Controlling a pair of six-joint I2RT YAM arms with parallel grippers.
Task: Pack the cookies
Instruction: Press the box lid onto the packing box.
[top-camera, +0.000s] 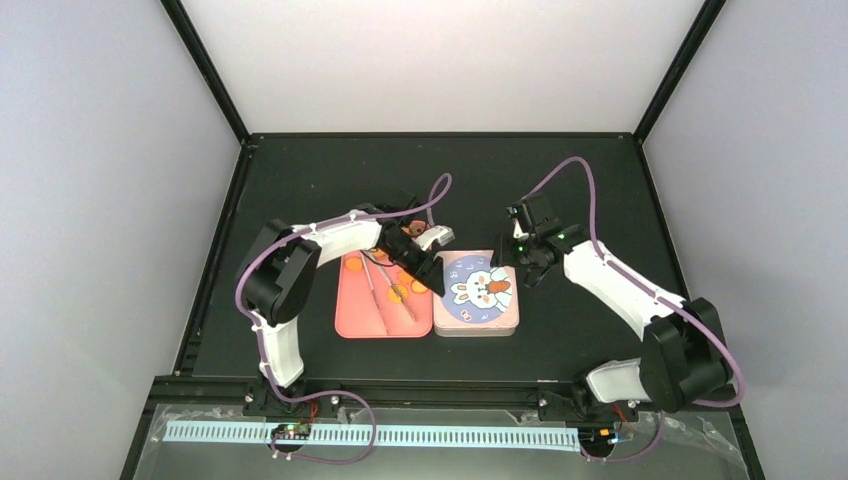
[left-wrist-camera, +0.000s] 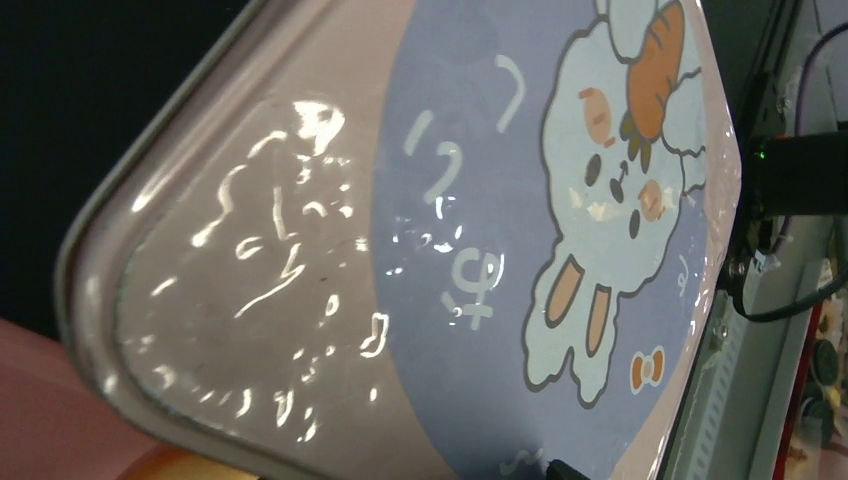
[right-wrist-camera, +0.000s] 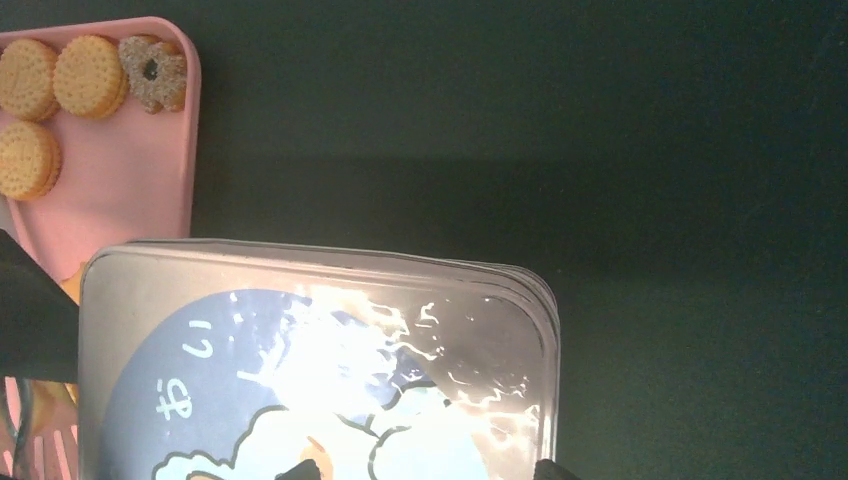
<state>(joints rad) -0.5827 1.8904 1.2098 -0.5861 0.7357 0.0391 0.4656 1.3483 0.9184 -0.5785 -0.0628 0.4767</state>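
Black table (top-camera: 330, 180) is bearing a lidded tin (top-camera: 477, 293) right of the cookies (right-wrist-camera: 88, 75). The left gripper (top-camera: 430, 275) and right gripper (top-camera: 510, 262), widths untellable, are probably needing one level lift.

The black table (top-camera: 330, 180) carries a pink tray (top-camera: 350, 318) and, seemingly touching it, a rabbit-printed tin (top-camera: 462, 316).

the left arm (top-camera: 335, 238) and right arm (top-camera: 610, 280) are clad in white shells, with black joints. a purple cable (top-camera: 583, 165) is run along each. the left gripper (top-camera: 428, 270) and right gripper (top-camera: 512, 258) are finished in black; a green light (top-camera: 518, 237) is lit at the right wrist.
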